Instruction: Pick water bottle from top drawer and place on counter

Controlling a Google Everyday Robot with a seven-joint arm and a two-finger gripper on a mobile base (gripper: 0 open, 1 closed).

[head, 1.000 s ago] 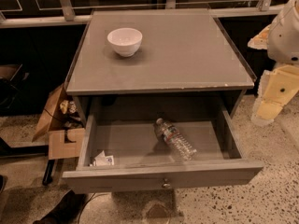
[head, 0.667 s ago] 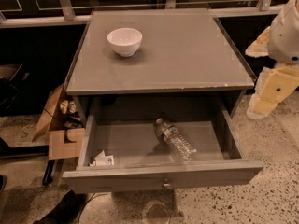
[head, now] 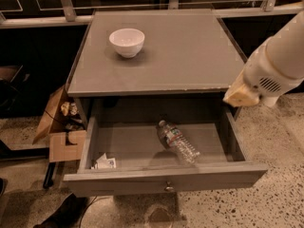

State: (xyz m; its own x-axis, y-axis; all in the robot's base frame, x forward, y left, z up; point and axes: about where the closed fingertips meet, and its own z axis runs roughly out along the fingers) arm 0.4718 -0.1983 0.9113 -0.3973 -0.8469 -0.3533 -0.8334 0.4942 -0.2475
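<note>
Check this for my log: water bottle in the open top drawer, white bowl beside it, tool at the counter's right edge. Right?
No. The camera view shows the white bowl on the counter, not beside the water bottle in the top drawer. The tool is at the counter's right edge.

Single view, high, in front of desk (head: 190, 56), looking down and forward. Close: desk top and open drawer (head: 133, 146) fill most of frame. Pincer (head: 241, 96) at right edge, above drawer's right wall.
</note>
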